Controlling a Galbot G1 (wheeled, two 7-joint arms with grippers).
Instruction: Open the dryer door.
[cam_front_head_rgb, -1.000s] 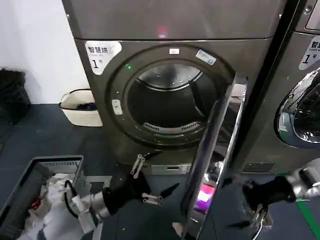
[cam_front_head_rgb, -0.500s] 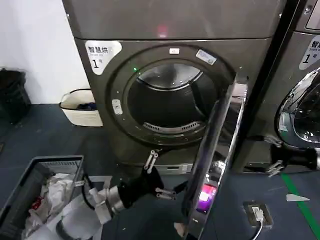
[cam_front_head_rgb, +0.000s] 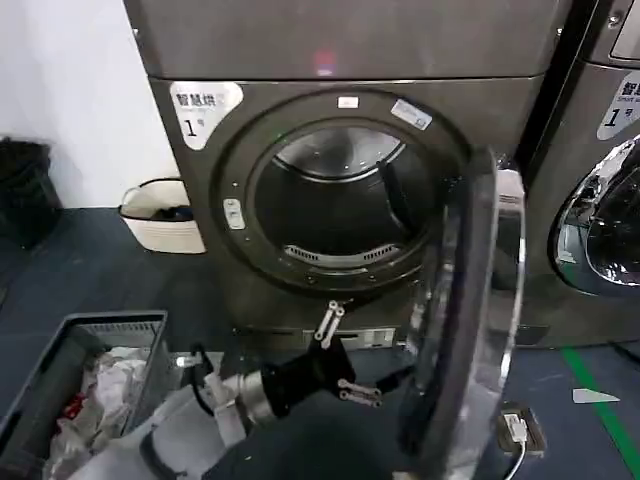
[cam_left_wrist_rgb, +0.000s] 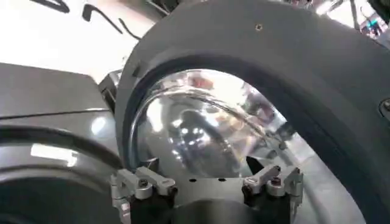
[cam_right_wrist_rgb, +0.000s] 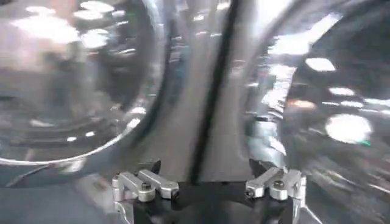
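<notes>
The dryer door (cam_front_head_rgb: 470, 300) stands swung out to the right of the open drum (cam_front_head_rgb: 340, 205), seen almost edge on, chrome ring and glass catching light. My left gripper (cam_front_head_rgb: 342, 357) hangs low in front of the machine, just left of the door's inner side, open and holding nothing. In the left wrist view the left gripper (cam_left_wrist_rgb: 201, 164) faces the door's grey inner face (cam_left_wrist_rgb: 304, 73) and bulging glass (cam_left_wrist_rgb: 201, 134). The right gripper (cam_right_wrist_rgb: 205, 165) is open with nothing between its fingers, close to shiny chrome and glass surfaces.
A grey crate (cam_front_head_rgb: 100, 325) of laundry sits on the floor at the lower left. A white basket (cam_front_head_rgb: 160, 215) stands by the wall. The second machine's chrome-ringed door (cam_front_head_rgb: 600, 230) is at the right. A plug block (cam_front_head_rgb: 520, 428) lies on the floor.
The door has swung wider to the right. My left gripper has moved right and up toward the door's inner side. The right gripper has left the head view.
</notes>
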